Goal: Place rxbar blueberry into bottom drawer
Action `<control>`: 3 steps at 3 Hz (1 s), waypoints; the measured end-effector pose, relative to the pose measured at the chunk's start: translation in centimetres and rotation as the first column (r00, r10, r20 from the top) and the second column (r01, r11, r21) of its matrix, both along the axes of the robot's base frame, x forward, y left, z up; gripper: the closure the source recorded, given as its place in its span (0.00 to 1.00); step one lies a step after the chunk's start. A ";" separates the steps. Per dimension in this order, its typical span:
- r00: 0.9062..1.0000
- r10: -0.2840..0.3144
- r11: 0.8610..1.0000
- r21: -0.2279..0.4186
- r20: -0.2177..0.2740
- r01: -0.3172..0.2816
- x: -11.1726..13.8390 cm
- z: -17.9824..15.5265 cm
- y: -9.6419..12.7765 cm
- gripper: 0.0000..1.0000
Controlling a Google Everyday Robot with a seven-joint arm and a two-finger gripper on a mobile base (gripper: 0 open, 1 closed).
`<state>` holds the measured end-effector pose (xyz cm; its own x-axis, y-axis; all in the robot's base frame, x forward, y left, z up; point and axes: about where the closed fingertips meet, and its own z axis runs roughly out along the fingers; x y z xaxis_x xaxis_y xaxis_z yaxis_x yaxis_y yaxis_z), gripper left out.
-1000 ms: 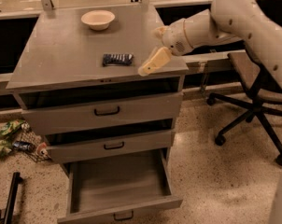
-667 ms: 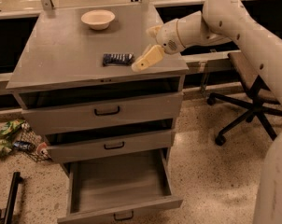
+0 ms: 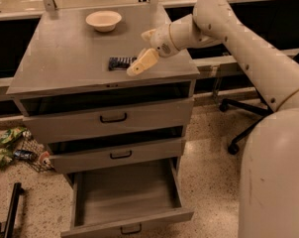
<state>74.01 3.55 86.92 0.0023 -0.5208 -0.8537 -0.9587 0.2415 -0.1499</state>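
Now the rxbar blueberry (image 3: 120, 63) lies flat on the grey surface (image 3: 65, 58) on top of the cabinet, near the front edge. The gripper (image 3: 145, 48) hangs just beside the bar's right end, with its fingers (image 3: 142, 62) spread apart and holding nothing. One finger reaches down by the bar; I cannot tell if it touches. A bowl (image 3: 104, 20) sits farther back. Down low, the bottom drawer (image 3: 127, 221) is pulled out.
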 end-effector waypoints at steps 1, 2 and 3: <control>1.000 0.006 1.000 -0.009 -0.027 -0.006 1.0 -1.9 1.4 0.00; 0.999 0.007 1.000 -0.006 -0.042 -0.007 1.6 -2.7 2.0 0.00; 0.998 0.010 1.000 -0.005 -0.060 -0.011 2.1 -3.3 2.6 0.00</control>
